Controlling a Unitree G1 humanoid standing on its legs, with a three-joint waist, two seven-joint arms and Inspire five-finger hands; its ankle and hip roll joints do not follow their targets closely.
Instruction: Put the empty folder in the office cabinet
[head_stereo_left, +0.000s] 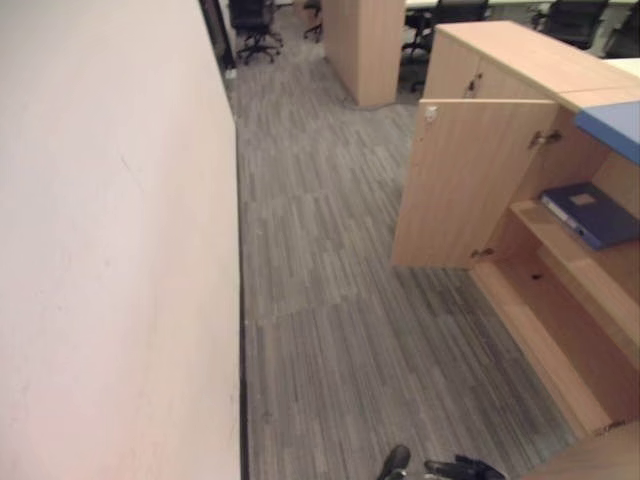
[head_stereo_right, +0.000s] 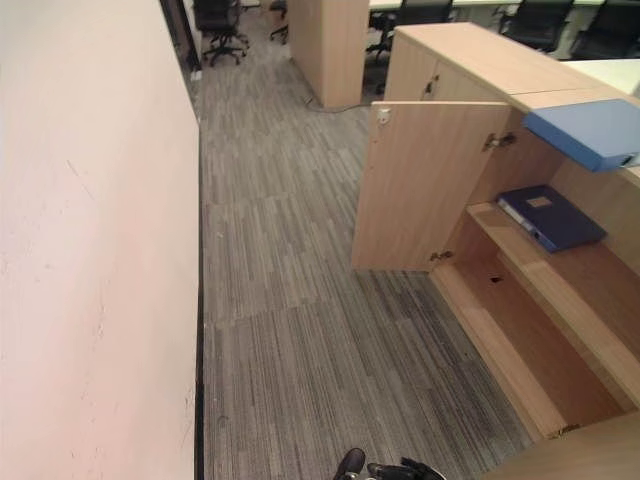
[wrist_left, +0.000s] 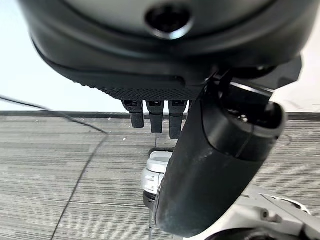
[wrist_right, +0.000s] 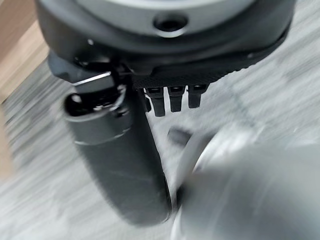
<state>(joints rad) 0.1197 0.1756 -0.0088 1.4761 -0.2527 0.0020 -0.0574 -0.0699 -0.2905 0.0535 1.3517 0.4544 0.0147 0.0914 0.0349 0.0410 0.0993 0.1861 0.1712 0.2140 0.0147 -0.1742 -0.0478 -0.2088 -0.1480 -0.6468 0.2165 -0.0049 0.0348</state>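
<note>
Left eye view, item one: office cabinet (head_stereo_left: 480, 75), light wood, standing at the robot's right with its door (head_stereo_left: 465, 185) swung fully out over the grey carpet (head_stereo_left: 330, 300), so the shelves lie exposed for loading.

Item two: dark blue folder (head_stereo_right: 550, 217), lying flat on the upper inner shelf (head_stereo_right: 560, 275), spine toward the opening. It appears already stowed; whether this is the empty folder the task names cannot be told from outside.

Item three: light blue folder (head_stereo_right: 590, 130), resting on the cabinet's top edge and overhanging the open compartment, not on any shelf. If this is the task's thing, it is not yet placed.

Item four: lower shelf (head_stereo_right: 530, 350), bare.

Item five: left hand (wrist_left: 155, 115), fingers hanging straight and relaxed beside the thumb, holding nothing, carpet beneath.

Item six: right hand (wrist_right: 170, 100), likewise slack and unloaded, over carpet near the cabinet's wood.

Item seven: pale wall (head_stereo_left: 110, 250) along the robot's left; office chairs (head_stereo_left: 255, 25) well beyond.
</note>
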